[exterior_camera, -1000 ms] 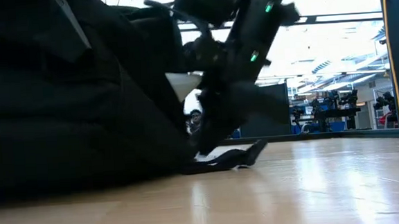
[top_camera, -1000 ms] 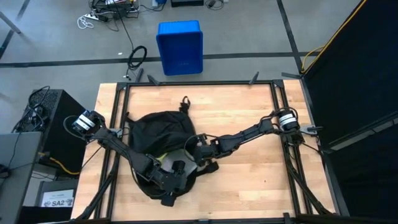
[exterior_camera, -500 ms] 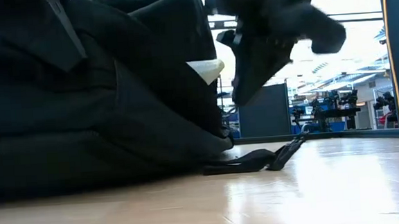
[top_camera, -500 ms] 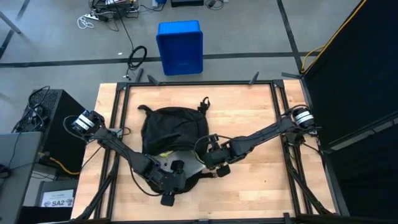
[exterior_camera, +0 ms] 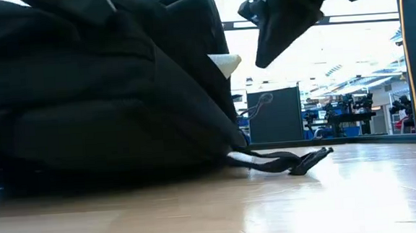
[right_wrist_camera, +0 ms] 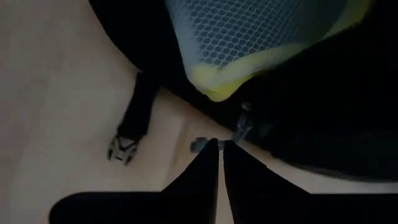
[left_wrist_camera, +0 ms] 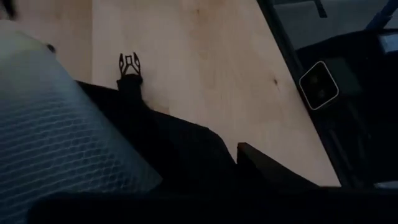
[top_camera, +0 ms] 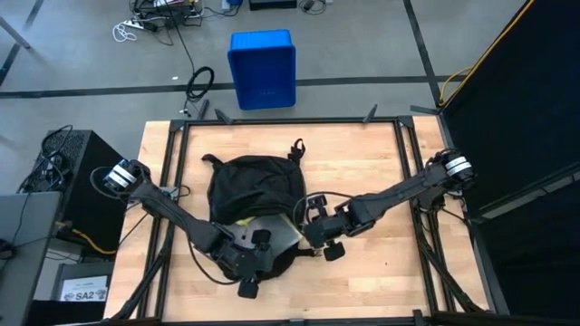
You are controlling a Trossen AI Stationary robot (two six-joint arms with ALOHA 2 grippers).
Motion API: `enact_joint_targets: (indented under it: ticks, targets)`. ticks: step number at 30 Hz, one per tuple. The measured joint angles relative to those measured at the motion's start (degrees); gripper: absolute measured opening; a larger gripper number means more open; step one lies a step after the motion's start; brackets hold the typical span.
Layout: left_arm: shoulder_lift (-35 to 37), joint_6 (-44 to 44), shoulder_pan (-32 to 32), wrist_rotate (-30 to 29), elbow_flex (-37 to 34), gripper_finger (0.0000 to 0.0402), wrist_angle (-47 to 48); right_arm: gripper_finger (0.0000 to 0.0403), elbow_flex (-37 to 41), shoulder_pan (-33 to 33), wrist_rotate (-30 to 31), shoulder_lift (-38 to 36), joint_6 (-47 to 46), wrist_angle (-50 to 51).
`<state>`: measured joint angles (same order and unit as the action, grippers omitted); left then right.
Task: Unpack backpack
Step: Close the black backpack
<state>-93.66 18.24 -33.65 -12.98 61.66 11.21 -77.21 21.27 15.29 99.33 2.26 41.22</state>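
Note:
The black backpack (top_camera: 249, 192) lies on the wooden table, left of centre. A pale grey mesh panel with a yellow edge (top_camera: 265, 234) shows at its near side and also fills part of the right wrist view (right_wrist_camera: 249, 37). A black strap with a buckle (exterior_camera: 297, 159) trails from it onto the table toward the right. My left gripper (top_camera: 246, 264) is at the backpack's near edge, shut on its fabric. My right gripper (exterior_camera: 263, 55) hangs shut above the table, just right of the backpack, holding nothing; its fingertips (right_wrist_camera: 219, 146) point at the bag's edge. My left gripper holds the backpack's black fabric (left_wrist_camera: 186, 155) at the bag's near edge, beside the mesh panel (left_wrist_camera: 56, 143). It comes slanting down from the table's left side. One finger (left_wrist_camera: 267, 169) shows beside the fabric; the fabric hides the other and the place of contact.
A blue plastic bin (top_camera: 262, 68) stands on the floor beyond the table's far edge. Black frame rails (top_camera: 412, 181) run along the table's sides. Bare wood (top_camera: 372, 272) lies right of the backpack. Two more straps (top_camera: 294, 149) stick out at the backpack's far edge.
My right gripper has risen and drawn back toward the table's right and near edges, clear of the backpack, staying shut. The backpack has turned about from a slant to square with the table, and its buckled strap now trails out to the right. My left gripper has risen slightly.

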Motion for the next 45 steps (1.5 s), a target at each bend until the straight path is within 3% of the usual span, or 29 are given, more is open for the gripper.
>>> enact_joint_targets:
  ticks: [5, 9, 17, 25, 27, 30, 36, 45]
  targets:
    - [0.2, 0.0, 0.0, -1.4, 1.4, 0.0086, 0.8, 0.0006, 2.1, -1.8, -0.5, 0.0, -6.4, -0.2]
    - [0.2, 0.0, 0.0, -2.6, 1.3, 0.0101, 0.7, 0.0036, 3.9, -4.4, -0.9, 0.0, -13.1, -1.1]
    - [0.2, -1.8, 0.5, -7.9, 1.3, 0.0109, 0.8, 0.0133, 11.5, -9.0, -16.9, 0.0, -15.4, -14.4]
    - [-0.5, -6.2, 4.0, -12.5, 1.3, 0.0109, 0.7, 0.0201, 16.2, -11.2, -20.6, 0.0, -17.1, -20.9]
    - [-1.0, -6.3, 5.4, -12.5, 1.2, 0.0109, 0.6, 0.0197, 17.3, -11.3, -21.0, 0.0, -17.1, -22.9]
    - [-2.1, -7.0, 7.2, -12.1, 1.2, 0.0108, 0.5, 0.0159, 18.3, -11.3, -21.0, 0.0, -15.9, -23.5]
    - [-4.3, -7.7, 9.2, -9.6, 1.2, 0.0108, 0.7, 0.0016, 18.5, -11.3, -21.7, 0.0, -12.6, -23.6]
    - [-5.9, -7.6, 9.4, -9.7, 1.2, 0.0108, 1.3, 0.0001, 18.5, -10.2, -30.0, 0.0, -12.5, -23.7]
